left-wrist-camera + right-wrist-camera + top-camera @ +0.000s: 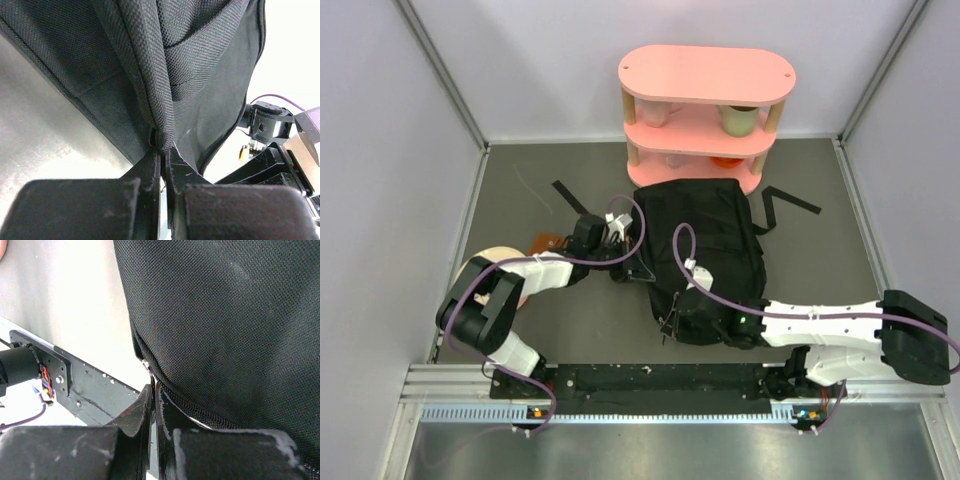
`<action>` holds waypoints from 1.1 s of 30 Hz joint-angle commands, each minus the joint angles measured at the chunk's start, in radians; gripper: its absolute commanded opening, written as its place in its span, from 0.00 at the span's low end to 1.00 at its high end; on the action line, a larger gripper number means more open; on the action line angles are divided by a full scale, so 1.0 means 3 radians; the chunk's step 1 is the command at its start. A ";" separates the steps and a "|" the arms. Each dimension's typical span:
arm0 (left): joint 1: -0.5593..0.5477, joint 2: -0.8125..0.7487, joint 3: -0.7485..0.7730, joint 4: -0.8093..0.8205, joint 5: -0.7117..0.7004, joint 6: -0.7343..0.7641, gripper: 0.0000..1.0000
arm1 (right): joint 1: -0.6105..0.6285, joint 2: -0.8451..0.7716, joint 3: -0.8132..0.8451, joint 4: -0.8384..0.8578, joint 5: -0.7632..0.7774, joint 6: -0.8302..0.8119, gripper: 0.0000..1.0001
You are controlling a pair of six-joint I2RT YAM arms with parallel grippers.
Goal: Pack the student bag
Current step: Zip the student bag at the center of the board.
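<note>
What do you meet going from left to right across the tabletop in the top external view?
Round tan object → left hand → student bag → loose strap.

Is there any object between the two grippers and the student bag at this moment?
No, nothing visible stands between them. The left gripper is shut on a fabric fold of the student bag, and the right gripper is shut on its zipper pull tab.
</note>
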 commanded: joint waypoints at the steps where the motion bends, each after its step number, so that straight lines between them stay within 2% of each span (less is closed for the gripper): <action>1: 0.0229 0.0013 0.0318 0.0330 -0.0351 0.0175 0.00 | 0.0053 0.0062 -0.0113 -0.0297 -0.0535 -0.0134 0.00; 11: 0.0403 0.0038 0.0339 0.0253 -0.0228 0.0221 0.00 | 0.0033 -0.0112 -0.0241 -0.0332 -0.0458 -0.0037 0.00; 13: 0.0403 0.0039 0.0293 0.0319 -0.0147 0.0201 0.13 | 0.0028 -0.0107 -0.0225 -0.0317 -0.0402 -0.0042 0.00; 14: 0.0398 0.0008 0.0242 0.0365 -0.0080 0.0150 0.28 | 0.0023 -0.0097 -0.0210 -0.0312 -0.0377 -0.0042 0.00; 16: 0.0398 -0.0150 0.0038 0.0427 -0.0085 0.0089 0.43 | -0.0008 -0.0061 -0.0185 -0.0271 -0.0316 -0.0042 0.00; 17: 0.0398 -0.0227 -0.0044 0.0447 -0.0115 0.0007 0.57 | -0.0033 -0.0046 -0.0179 -0.0241 -0.0305 -0.0032 0.00; 19: 0.0398 -0.0452 -0.0329 0.0539 -0.0161 -0.0100 0.62 | -0.0115 0.0010 -0.0184 -0.0083 -0.0315 -0.0011 0.00; 24: 0.0296 -0.0937 -0.0862 0.0637 -0.0274 -0.0433 0.66 | -0.0202 0.0123 -0.0123 0.0148 -0.0315 -0.0021 0.00; 29: -0.0292 -0.1326 -0.1333 0.0678 -0.0825 -0.0800 0.65 | -0.0202 0.0123 -0.0072 0.0204 -0.0249 -0.0021 0.00; 30: -0.0480 -0.1367 -0.1440 0.0713 -0.0917 -0.0862 0.65 | -0.0207 0.0108 -0.0082 0.0209 -0.0233 -0.0021 0.00; 31: -0.0558 -0.1403 -0.1502 0.0769 -0.1090 -0.0929 0.59 | -0.0202 0.0092 -0.0082 0.0210 -0.0213 -0.0021 0.00; 33: -0.0711 -0.1470 -0.1675 0.0922 -0.1214 -0.1133 0.55 | -0.0202 0.0047 -0.0102 0.0204 -0.0198 -0.0016 0.00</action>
